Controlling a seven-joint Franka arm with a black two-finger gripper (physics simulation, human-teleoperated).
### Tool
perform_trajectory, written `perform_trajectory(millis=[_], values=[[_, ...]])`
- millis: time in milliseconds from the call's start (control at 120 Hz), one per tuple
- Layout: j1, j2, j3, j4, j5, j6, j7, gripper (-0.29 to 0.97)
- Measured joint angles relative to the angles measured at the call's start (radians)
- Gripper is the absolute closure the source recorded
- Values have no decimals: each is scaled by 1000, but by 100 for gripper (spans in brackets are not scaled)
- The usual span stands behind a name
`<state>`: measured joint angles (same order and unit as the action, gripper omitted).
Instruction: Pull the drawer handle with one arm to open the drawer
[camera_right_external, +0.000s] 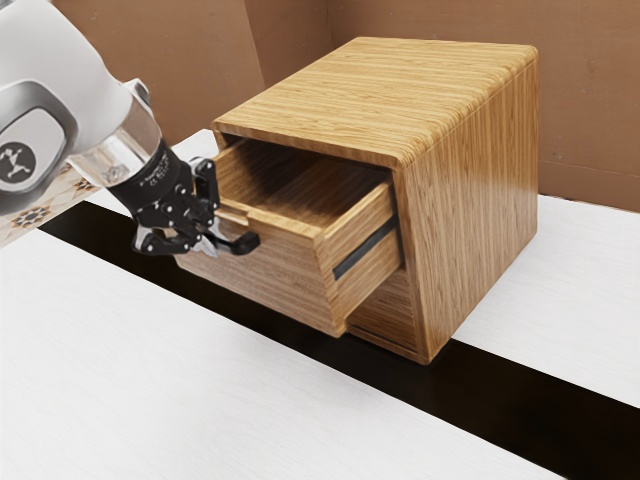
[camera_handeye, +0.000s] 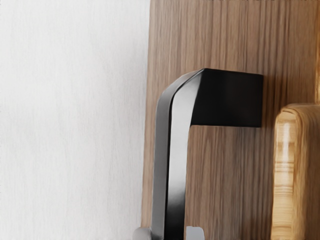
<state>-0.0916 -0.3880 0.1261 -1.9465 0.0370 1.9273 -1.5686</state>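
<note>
Clamping the handle (camera_right_external: 238, 241) from two sides, the gripper (camera_right_external: 205, 238) sits at the drawer (camera_right_external: 300, 215) front, at about nine o'clock in the exterior view; the wrist view bears this out, with a grey fingertip (camera_handeye: 142, 233) against one flank of the black bar and its twin against the other. The drawer stands partly out of the cabinet (camera_right_external: 470, 180), jutting toward eight o'clock in the exterior view, its inside open to sight; the cabinet rests on the table (camera_right_external: 150, 380), across a dark stripe (camera_right_external: 520, 410) that runs from ten o'clock to four o'clock.

The handle looks like a rigid bar, bent at a square corner and fixed to the wooden face; I judge it stiff and unlikely to flex, yet smooth enough to slip through a loose grip. The best hold, to my mind, is on the straight span of the bar, clear of the bent end, with the fingers square across it; that is roughly where they seem to be. The drawer is a box of thick boards, so I take it to be moderately heavy and hard, not fragile; it should slide along one line only. The pull therefore wants to go straight along that line, toward eight o'clock; a pull off that axis may jam the drawer in its opening, or drag the whole cabinet over the table. Some travel appears to remain.
</note>
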Motion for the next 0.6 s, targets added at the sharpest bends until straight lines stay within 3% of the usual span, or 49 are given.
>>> perform_trajectory(millis=[600], values=[[19, -168, -2, -135, 3, -9, -4, 79]])
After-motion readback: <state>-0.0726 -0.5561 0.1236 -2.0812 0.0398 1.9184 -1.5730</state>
